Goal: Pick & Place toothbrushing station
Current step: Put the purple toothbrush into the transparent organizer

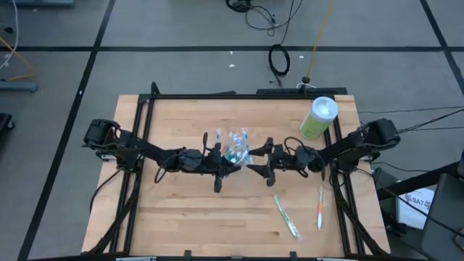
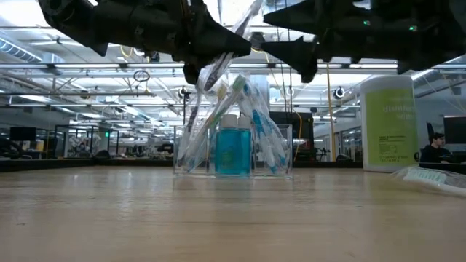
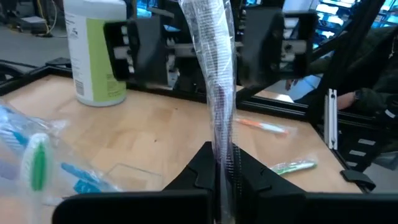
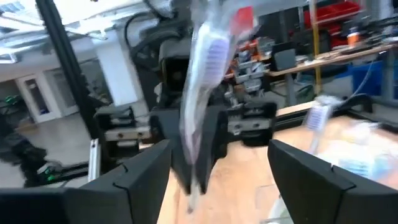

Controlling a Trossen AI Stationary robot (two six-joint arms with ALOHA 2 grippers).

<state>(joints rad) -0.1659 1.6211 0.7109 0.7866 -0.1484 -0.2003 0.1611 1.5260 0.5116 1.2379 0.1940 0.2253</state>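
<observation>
A small clear cup (image 2: 233,149) stands on the table's middle (image 1: 235,148). Several wrapped toothbrushes lean in it around small bottles of teal liquid. My left gripper (image 3: 221,186) is just above the cup on its near side (image 1: 229,168), shut on a clear-wrapped toothbrush (image 3: 217,74). My right gripper (image 4: 227,180) is open, facing the left one from the table's right (image 1: 262,165). Its fingers stand on either side of that toothbrush's free end (image 4: 202,81) without touching it. My left gripper pinches the wrapped toothbrush's handle (image 3: 222,146) between its two fingers. The rest of the brush sticks out past the fingertips toward my right gripper, bristle end (image 3: 211,43) farthest. In the low view the brush (image 2: 227,58) slants upward, lifted clear above the cup.
A tall light-green canister with a white lid (image 1: 319,117) stands at the far right. A green toothbrush (image 1: 286,215) and an orange one (image 1: 320,208) lie on the table near the front right. A dark frame (image 1: 217,95) runs round the table.
</observation>
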